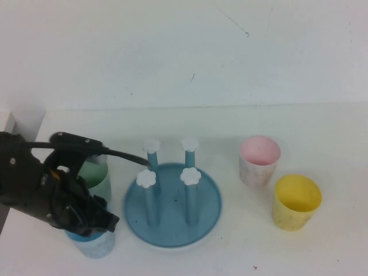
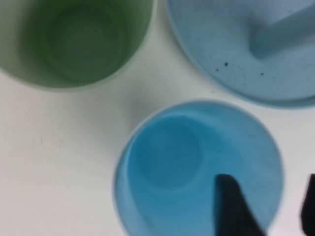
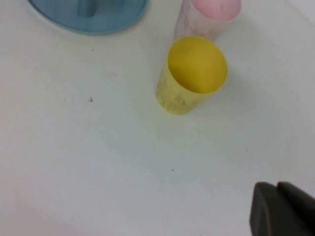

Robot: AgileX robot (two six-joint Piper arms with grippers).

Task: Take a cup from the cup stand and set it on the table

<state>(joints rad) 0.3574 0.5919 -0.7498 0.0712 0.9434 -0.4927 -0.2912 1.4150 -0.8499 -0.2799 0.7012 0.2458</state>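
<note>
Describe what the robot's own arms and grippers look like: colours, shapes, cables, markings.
The left arm is bulky matte black, with a black cable looping across its top and a small orange-yellow patch near the wrist. The left gripper, above the blue cup, has dark, tapering, blade-like fingers. Of the right gripper, above the bare table, only a blocky dark grey edge shows. No markings are readable.

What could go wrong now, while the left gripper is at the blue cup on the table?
1. The left gripper has one finger inside the cup; lifting away may drag or tip it.
2. The green cup and the cup stand stand close; a tipped cup may hit them.
The right gripper is parked, away from the cups.
</note>
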